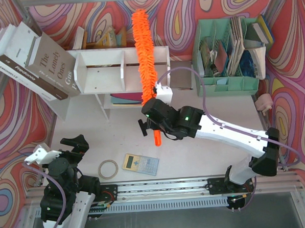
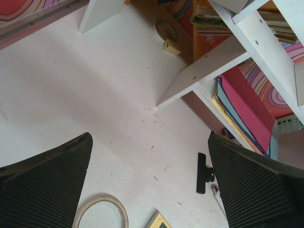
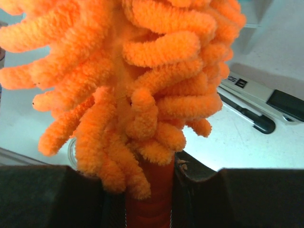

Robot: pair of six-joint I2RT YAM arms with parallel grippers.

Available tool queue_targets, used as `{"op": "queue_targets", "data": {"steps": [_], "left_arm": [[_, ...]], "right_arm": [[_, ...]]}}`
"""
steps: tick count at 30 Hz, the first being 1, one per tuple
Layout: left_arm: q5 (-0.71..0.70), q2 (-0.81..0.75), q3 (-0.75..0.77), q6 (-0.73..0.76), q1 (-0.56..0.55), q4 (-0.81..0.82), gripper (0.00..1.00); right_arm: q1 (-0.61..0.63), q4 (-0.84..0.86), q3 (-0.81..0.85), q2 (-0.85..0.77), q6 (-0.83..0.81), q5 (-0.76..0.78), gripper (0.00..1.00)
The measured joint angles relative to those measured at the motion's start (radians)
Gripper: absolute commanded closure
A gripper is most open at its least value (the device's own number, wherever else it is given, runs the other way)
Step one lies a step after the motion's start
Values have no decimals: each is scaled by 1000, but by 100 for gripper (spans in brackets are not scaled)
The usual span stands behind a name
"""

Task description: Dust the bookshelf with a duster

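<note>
The orange fluffy duster (image 1: 144, 48) stands up over the white bookshelf (image 1: 104, 70), its head lying across the shelf's top board near the right end. My right gripper (image 1: 153, 113) is shut on the orange handle, whose end (image 1: 157, 139) pokes out below. In the right wrist view the duster's chenille strands (image 3: 133, 71) fill the frame above the right gripper (image 3: 149, 209), with the handle (image 3: 149, 204) pinched between the jaws. My left gripper (image 1: 75, 146) is open at the table's near left, holding nothing. In its own view the left gripper (image 2: 149, 185) faces the bookshelf's lower tier (image 2: 209, 61).
A tape roll (image 1: 108, 169) and a calculator (image 1: 141, 163) lie at the front. Large books (image 1: 34, 61) lean at the shelf's left. A mint-green organizer (image 1: 231, 53) stands at the back right. A black binder clip (image 2: 202, 173) lies near the shelf, and a stapler (image 3: 266, 99) lies beyond the duster.
</note>
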Motion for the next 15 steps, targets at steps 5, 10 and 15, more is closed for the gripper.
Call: {"op": "queue_targets", "data": {"steps": [5, 10, 15], "left_arm": [[0, 0, 0, 0, 0, 0, 2], [0, 0, 0, 0, 0, 0, 1], [0, 0, 0, 0, 0, 0, 1]], "right_arm": [[-1, -53, -14, -37, 39, 54, 100], [-5, -85, -14, -60, 53, 91, 100], [-10, -95, -14, -100, 8, 108, 100]]}}
